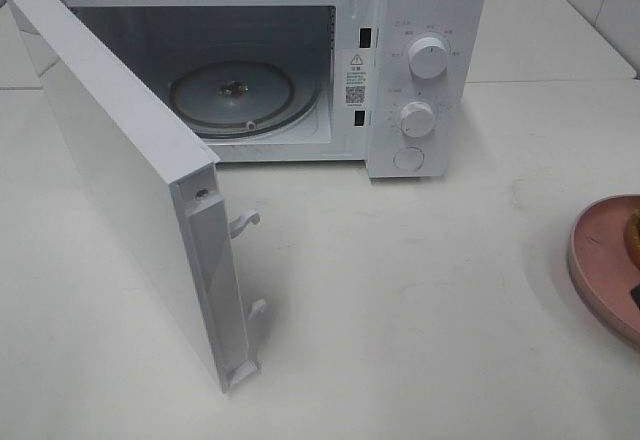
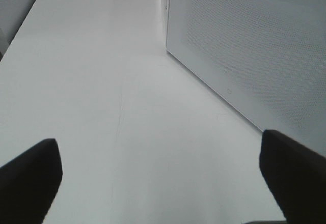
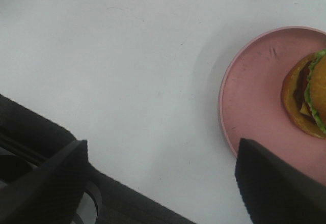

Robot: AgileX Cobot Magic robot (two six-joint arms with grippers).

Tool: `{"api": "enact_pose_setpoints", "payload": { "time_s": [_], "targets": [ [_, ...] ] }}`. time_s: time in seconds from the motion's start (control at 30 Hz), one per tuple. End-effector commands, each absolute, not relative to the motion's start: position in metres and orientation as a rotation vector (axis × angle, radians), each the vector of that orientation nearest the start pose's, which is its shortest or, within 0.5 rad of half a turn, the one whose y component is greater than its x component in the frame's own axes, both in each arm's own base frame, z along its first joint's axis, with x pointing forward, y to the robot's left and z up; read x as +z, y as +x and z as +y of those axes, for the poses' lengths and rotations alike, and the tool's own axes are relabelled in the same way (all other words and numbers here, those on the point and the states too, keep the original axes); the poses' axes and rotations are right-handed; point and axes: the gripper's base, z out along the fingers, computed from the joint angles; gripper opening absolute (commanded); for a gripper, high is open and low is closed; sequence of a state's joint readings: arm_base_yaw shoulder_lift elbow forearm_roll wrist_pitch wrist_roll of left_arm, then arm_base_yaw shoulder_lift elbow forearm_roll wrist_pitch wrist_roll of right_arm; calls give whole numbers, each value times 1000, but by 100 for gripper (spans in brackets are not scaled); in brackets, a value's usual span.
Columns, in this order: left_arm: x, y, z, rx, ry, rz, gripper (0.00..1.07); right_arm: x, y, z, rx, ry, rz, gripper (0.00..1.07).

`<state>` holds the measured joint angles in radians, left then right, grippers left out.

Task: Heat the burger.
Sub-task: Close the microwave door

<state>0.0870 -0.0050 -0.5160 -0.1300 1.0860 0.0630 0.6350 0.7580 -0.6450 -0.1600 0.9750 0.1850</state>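
Right gripper (image 3: 160, 180): jaws spread wide, nothing between them, over bare white table (image 1: 420, 310) just beside the pink plate (image 3: 254, 107). The burger (image 3: 308, 99) lies on that plate, right side up, lettuce and patty edge showing; in the high view only a sliver shows at the right edge. Left gripper (image 2: 160, 175): jaws spread, empty, close beside the open microwave door (image 2: 254, 56). Farther back, the microwave (image 1: 425, 70) stands with door swung out, glass turntable (image 1: 235, 95) bare in the cavity.
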Motion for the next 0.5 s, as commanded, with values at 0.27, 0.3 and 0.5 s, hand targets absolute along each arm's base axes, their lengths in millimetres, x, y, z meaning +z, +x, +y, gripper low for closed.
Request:
{"api": "enact_pose_setpoints", "payload": {
  "time_s": [0.27, 0.3, 0.5],
  "targets": [
    [281, -8, -11, -65, -22, 2025, 98, 308, 68, 34, 186, -573, 2272, 76],
    [281, -8, -11, -65, -22, 2025, 98, 311, 61, 28, 199, -549, 2235, 76],
    [281, -8, -11, -65, -22, 2025, 98, 310, 52, 17, 184, -439, 2205, 76]
  ]
}}
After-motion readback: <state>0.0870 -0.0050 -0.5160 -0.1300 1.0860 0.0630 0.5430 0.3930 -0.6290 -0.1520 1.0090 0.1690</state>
